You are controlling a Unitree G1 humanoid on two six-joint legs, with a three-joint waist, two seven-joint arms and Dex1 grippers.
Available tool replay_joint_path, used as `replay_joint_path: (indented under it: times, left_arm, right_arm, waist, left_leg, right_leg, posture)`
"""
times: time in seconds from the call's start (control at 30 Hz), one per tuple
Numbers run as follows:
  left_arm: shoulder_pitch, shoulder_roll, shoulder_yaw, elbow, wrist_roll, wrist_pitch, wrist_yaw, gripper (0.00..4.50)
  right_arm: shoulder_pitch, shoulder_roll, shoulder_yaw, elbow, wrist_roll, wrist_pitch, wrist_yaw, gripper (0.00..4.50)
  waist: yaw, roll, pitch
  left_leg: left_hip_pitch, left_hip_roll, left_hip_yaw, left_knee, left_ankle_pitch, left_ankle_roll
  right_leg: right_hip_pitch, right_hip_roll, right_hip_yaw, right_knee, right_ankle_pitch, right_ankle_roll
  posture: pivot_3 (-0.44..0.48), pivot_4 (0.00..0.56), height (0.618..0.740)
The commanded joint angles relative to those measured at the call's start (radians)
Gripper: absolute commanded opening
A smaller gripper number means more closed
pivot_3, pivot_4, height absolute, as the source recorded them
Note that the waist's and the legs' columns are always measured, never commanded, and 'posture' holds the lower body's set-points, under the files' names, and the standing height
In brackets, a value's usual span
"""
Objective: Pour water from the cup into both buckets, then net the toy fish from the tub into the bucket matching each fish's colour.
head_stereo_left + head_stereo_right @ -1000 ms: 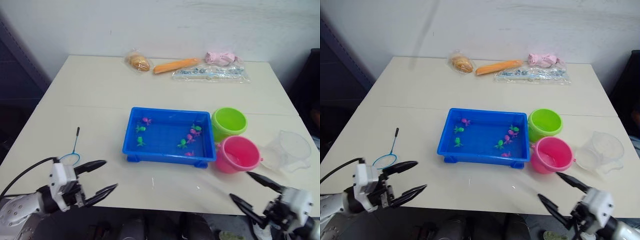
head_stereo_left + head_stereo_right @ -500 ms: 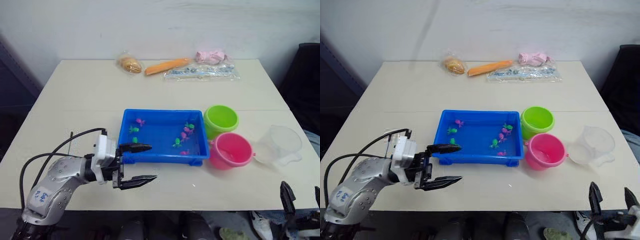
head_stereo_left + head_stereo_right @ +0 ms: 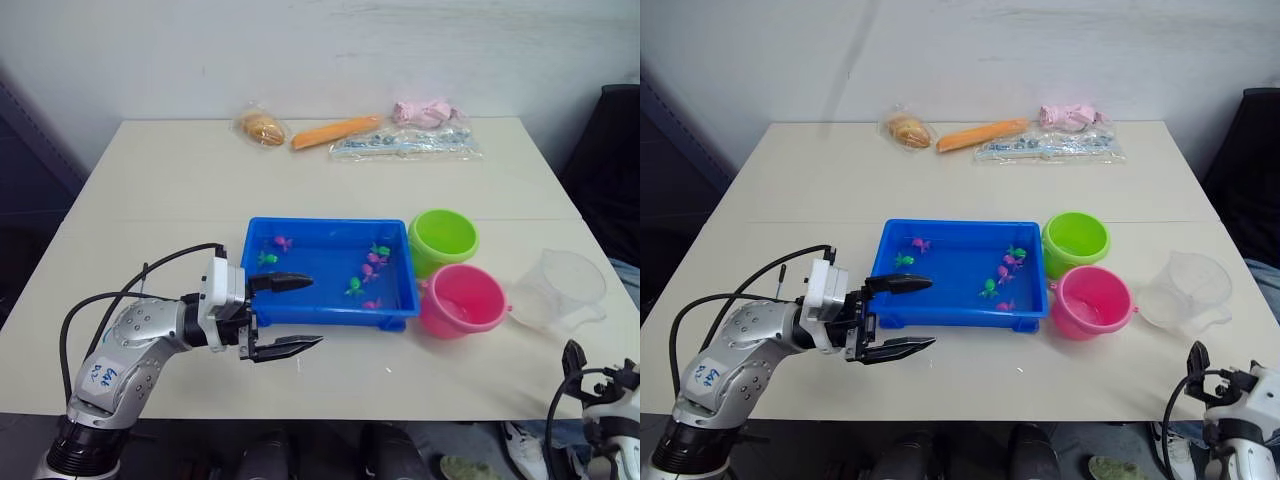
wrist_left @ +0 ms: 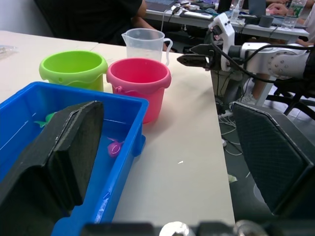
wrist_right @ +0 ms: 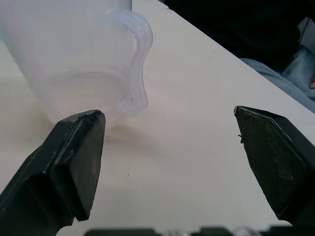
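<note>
The blue tub sits mid-table holding water and several small green and pink toy fish. The green bucket and pink bucket stand at its right end, and the clear cup stands upright further right. My left gripper is open at the tub's near-left corner, with one finger over the tub and the other over the table in front. At the table's near right edge my right gripper is open, short of the cup and not touching it.
Along the far edge lie a bagged bread roll, an orange carrot-shaped thing, a pink bundle and a clear bag. A dark chair stands at the right. The left wrist view shows a seated person beyond the table.
My left gripper has swung from the table's near left to the tub's near-left corner. My right gripper has dropped from in front of the pink bucket to the near right edge. The camera shifted.
</note>
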Motion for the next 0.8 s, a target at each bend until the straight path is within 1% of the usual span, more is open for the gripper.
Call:
replay_joint_path:
  times: [0.03, 0.27, 0.47, 0.53, 0.8]
  left_arm:
    - [-0.002, -0.006, 0.001, -0.028, 0.010, -0.016, 0.000, 4.45]
    - [0.001, -0.011, 0.007, -0.032, 0.020, -0.015, 0.004, 4.45]
    - [0.004, 0.002, 0.000, -0.045, 0.007, 0.005, -0.011, 4.45]
    - [-0.006, 0.006, 0.006, -0.037, 0.006, 0.008, -0.018, 4.45]
    - [-0.020, 0.004, 0.012, -0.026, 0.013, 0.005, -0.018, 4.45]
  right_arm:
    - [-0.045, -0.040, -0.034, 0.053, -0.010, -0.021, -0.015, 4.50]
    - [-0.111, -0.077, -0.032, 0.148, -0.020, -0.041, -0.012, 4.50]
    - [-0.172, -0.104, -0.045, 0.221, -0.037, -0.033, -0.065, 4.50]
    - [-0.195, -0.112, -0.042, 0.249, -0.031, -0.038, -0.061, 4.50]
    - [-0.228, -0.112, -0.037, 0.273, -0.013, -0.042, -0.047, 4.50]
  waist:
    - [0.000, 0.000, 0.000]
    - [0.000, 0.000, 0.000]
    - [-0.001, 0.000, 0.000]
    - [-0.001, 0.000, 0.000]
    - [0.000, 0.000, 0.000]
  left_leg:
    - [0.000, 0.000, 0.000, 0.000, 0.000, 0.000]
    - [0.000, 0.000, 0.000, 0.000, 0.000, 0.000]
    - [0.000, 0.000, 0.001, 0.000, 0.001, 0.001]
    - [0.000, 0.000, 0.001, 0.000, 0.001, 0.000]
    - [0.000, 0.000, 0.001, 0.000, 0.002, 0.000]
  right_leg:
    - [0.000, 0.000, 0.000, 0.000, 0.000, 0.000]
    - [0.000, 0.000, 0.000, 0.000, 0.000, 0.000]
    - [0.000, 0.000, 0.000, 0.000, 0.000, 0.000]
    - [0.000, 0.000, 0.000, 0.000, 0.000, 0.000]
    - [0.000, 0.000, 0.000, 0.000, 0.000, 0.001]
  posture:
    - [0.000, 0.150, 0.740]
    - [0.000, 0.150, 0.740]
    - [0.000, 0.150, 0.740]
    - [0.000, 0.150, 0.740]
    - [0.000, 0.150, 0.740]
